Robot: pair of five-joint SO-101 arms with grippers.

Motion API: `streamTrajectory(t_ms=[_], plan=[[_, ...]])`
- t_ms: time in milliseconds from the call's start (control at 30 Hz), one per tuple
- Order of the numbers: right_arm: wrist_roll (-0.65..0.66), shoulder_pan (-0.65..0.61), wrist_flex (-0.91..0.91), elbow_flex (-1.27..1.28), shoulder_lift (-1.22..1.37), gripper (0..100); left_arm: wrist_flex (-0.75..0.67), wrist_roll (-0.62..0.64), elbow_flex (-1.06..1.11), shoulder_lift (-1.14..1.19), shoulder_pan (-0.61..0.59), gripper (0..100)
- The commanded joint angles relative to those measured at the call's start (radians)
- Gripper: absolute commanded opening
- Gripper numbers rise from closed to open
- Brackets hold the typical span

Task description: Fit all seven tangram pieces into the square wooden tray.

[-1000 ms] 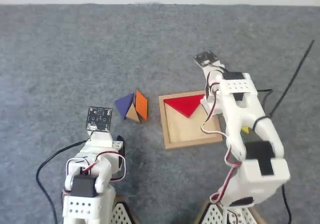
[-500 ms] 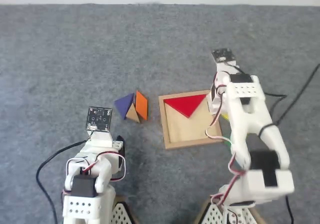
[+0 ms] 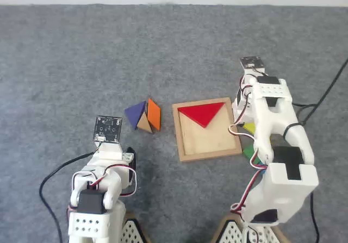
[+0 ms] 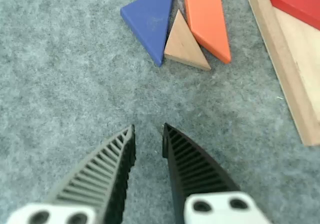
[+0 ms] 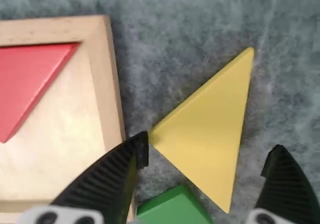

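- Holding one red triangle (image 3: 202, 113) against its 12 o'clock edge, the wooden tray (image 3: 177, 131) lies on grey carpet (image 3: 81, 63).
- Right claw (image 5: 210, 149): spread wide, empty, straddling a yellow triangle (image 5: 210, 129) at the tray's 3 o'clock, with a green piece (image 5: 172, 209) just beside it.
- Left claw (image 4: 148, 130): narrowly parted, empty.
- Blue triangle (image 4: 150, 21), tan triangle (image 4: 182, 46) and orange parallelogram (image 4: 206, 18): clustered at the tray's 9 o'clock.

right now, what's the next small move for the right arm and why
Probably lower the right gripper and close on the yellow triangle: its jaws stand open either side of that piece, which lies on the carpet beside the tray holding just the red triangle.
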Motion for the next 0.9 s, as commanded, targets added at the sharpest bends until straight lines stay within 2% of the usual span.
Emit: streamTrajectory(t_ms=[0,200,467,867], plan=[[-0.003,0.025,0.025,-0.034,-0.024,36.2,0.006,-0.005,-0.013,-0.02,0.003,9],[0.052,0.024,0.005,-0.034,0.033,29.3,0.006,-0.005,-0.013,-0.02,0.003,9],[0.046,0.013,-0.044,-0.034,0.064,28.8,0.006,-0.005,-0.013,-0.02,0.003,9],[-0.153,-0.004,-0.027,-0.051,0.024,28.9,0.006,-0.005,-0.013,-0.02,0.003,9]])
